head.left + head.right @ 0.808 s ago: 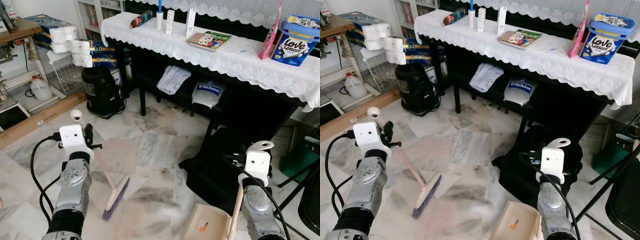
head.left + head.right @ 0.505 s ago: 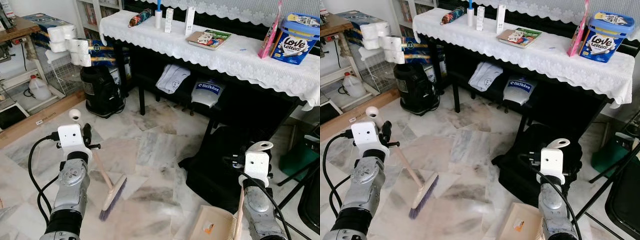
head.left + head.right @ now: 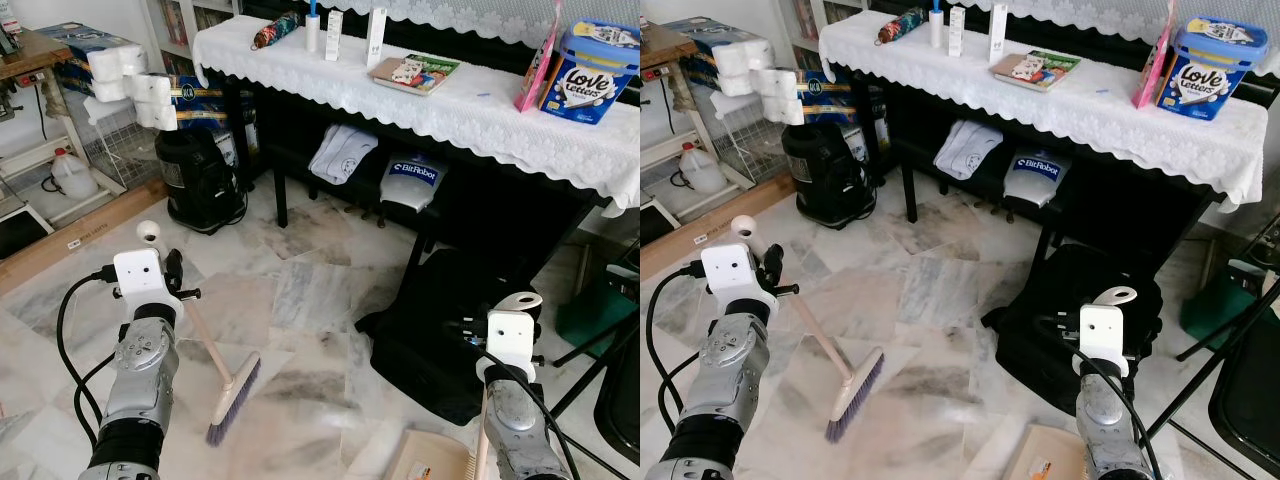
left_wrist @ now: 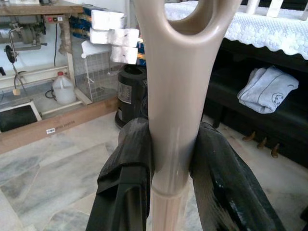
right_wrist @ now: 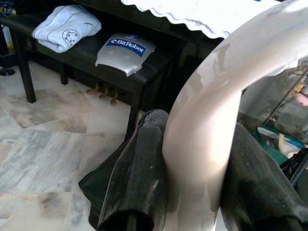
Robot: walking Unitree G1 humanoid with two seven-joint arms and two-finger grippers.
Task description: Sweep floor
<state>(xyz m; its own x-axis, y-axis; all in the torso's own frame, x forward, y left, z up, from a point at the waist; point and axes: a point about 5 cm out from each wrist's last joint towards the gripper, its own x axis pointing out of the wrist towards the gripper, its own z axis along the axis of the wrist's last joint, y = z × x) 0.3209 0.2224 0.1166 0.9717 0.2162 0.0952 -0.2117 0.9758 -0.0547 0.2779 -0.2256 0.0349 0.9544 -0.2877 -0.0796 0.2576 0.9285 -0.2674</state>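
A broom with a beige handle (image 4: 175,120) and purple bristles (image 3: 232,402) slants down to the marble floor (image 3: 300,300) in front of me. My left gripper (image 4: 174,149) is shut on the handle just under its hanging loop. The bristles rest on the tiles to the lower right of that wrist (image 3: 140,285). A beige dustpan (image 3: 428,462) lies low at the bottom right. Its curved handle (image 5: 202,139) is clamped between the black fingers (image 5: 139,178) of my right gripper (image 5: 192,163).
A black bag (image 3: 450,330) lies on the floor right of the broom. Behind it stands a table with a white lace cloth (image 3: 480,115) over a dark bench. A black bin (image 3: 200,185) and a wire rack are at the back left. A folding chair (image 3: 610,390) is at the right.
The whole view has shifted slightly. The broom head drifted a little left and then back right on the tiles. The dustpan now sits lower in the picture.
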